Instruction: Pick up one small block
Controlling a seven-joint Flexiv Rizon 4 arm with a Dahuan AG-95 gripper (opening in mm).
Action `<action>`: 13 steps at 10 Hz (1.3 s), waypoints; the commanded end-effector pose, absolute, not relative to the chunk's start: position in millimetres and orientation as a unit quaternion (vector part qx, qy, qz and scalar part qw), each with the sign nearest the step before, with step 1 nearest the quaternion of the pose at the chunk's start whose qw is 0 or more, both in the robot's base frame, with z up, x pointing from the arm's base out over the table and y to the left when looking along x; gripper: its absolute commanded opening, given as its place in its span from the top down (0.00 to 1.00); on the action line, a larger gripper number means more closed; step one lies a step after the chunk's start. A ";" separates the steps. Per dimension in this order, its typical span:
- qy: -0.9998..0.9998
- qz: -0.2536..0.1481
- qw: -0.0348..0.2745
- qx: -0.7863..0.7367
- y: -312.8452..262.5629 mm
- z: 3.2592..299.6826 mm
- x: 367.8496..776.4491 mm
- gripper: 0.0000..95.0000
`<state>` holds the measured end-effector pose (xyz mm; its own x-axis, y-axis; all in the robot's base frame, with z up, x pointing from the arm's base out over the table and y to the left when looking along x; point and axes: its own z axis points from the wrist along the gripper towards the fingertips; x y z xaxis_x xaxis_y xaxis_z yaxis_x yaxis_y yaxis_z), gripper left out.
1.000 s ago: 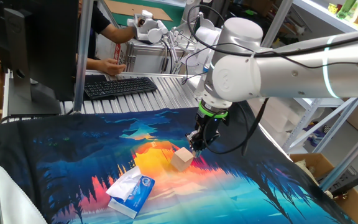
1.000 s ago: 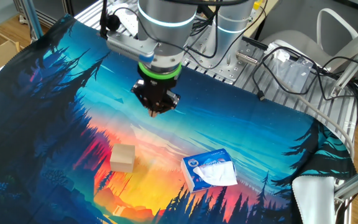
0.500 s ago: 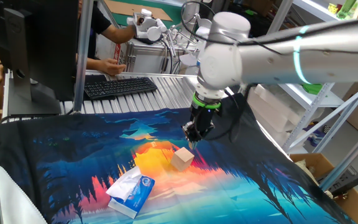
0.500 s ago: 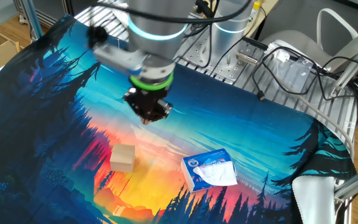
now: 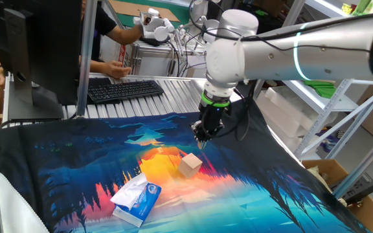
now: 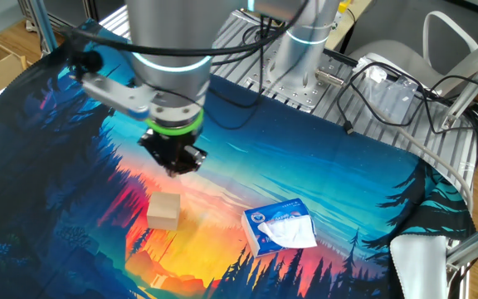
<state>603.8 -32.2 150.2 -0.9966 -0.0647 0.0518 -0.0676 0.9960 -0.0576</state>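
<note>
1. The black two-finger gripper (image 5: pixel 201 138) (image 6: pixel 173 167) hangs above the mat, fingertips pointing down, holding nothing; its fingers are pressed together, and both views show them as a dark cluster.
2. The small light-tan wooden cube (image 5: pixel 190 165) (image 6: pixel 163 210) lies on the orange patch of the colourful forest-print mat (image 5: pixel 57 162) (image 6: pixel 347 174), near the gripper and apart from it.
3. One fixed view shows the white arm (image 5: pixel 290 52) reaching in from the right, with a green ring at the wrist; the other fixed view shows only the wrist from above.
4. A white and blue soft tissue pack (image 5: pixel 136 199) (image 6: pixel 280 227) lies near the cube.
5. Only one fixed view shows a black keyboard (image 5: pixel 124 89) behind the mat.
</note>
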 end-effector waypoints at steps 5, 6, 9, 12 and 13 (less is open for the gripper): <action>-0.986 0.015 0.023 -0.165 -39.3 141.1 608.3 1.00; -0.980 0.013 0.024 -0.198 -41.2 140.5 608.0 1.00; -0.957 -0.004 0.027 -0.288 -49.4 137.4 606.8 1.00; -0.931 -0.014 0.027 -0.363 -51.9 136.0 606.3 1.00; -0.926 -0.021 0.029 -0.376 -51.8 135.4 606.4 1.00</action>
